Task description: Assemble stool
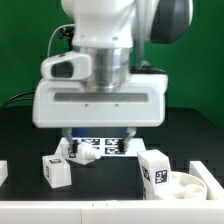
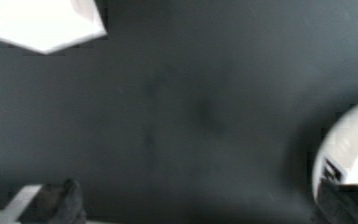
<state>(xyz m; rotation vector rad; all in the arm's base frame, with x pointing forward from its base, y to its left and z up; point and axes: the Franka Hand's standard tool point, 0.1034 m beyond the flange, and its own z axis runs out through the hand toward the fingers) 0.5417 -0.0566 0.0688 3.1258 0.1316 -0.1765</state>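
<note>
In the exterior view the round white seat disc (image 1: 190, 184) lies at the front right, with one tagged white leg (image 1: 155, 168) standing against it. Two more tagged legs lie at the front left (image 1: 57, 169) and just behind it (image 1: 85, 153). The arm's wide white hand (image 1: 98, 104) hangs over the middle of the table and its fingertips show below it. In the wrist view my gripper (image 2: 194, 205) is open over bare dark table, with nothing between the jaws. Two dark fingertips show. A white part (image 2: 48, 25) and a rounded white part (image 2: 350, 150) lie off to the sides.
The marker board (image 1: 108, 146) lies flat under the hand, behind the legs. Another white piece (image 1: 3, 171) shows at the exterior view's left edge. A green wall stands behind the black table.
</note>
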